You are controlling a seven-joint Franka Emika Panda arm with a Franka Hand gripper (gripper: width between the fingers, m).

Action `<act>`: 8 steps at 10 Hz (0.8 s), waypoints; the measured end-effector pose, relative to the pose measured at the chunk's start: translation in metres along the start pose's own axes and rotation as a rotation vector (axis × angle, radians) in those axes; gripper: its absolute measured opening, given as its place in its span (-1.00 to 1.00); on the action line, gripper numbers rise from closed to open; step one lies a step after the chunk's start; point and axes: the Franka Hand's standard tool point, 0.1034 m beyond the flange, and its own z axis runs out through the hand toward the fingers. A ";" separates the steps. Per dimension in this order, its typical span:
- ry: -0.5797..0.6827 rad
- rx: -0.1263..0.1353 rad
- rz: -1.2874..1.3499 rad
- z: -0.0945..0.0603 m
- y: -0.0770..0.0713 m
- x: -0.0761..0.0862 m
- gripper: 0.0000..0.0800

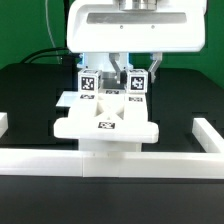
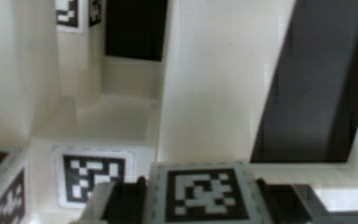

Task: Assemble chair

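The chair [image 1: 106, 118] is a cluster of white tagged parts, pushed against the front border wall. It has a flat slab [image 1: 106, 127] low in front and two tagged upright pieces [image 1: 88, 86] [image 1: 136, 82] behind it. My gripper [image 1: 121, 68] reaches down from the arm right at these uprights. In the wrist view, the gripper [image 2: 202, 196] is shut on a white tagged chair part [image 2: 204, 192], with a dark finger [image 2: 123, 197] pressed to each side of it. Beyond lie white panels [image 2: 208, 80] and another tag [image 2: 91, 172].
A long low white border wall [image 1: 110, 160] runs along the front and turns back at the exterior view's right [image 1: 206, 130]. A short wall end shows at the exterior view's left [image 1: 3, 123]. The table [image 1: 30, 100] is black. Dark cables hang behind the arm.
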 end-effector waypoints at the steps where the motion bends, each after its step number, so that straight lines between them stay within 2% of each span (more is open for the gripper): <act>1: 0.000 0.000 0.071 0.000 0.000 0.000 -0.29; 3: 0.000 0.001 0.175 0.000 -0.001 0.000 -0.29; 5: 0.010 0.025 0.587 0.001 -0.011 0.002 -0.29; 6: 0.007 0.029 0.749 0.001 -0.016 0.004 -0.29; 8: 0.005 0.036 0.808 0.001 -0.017 0.005 -0.27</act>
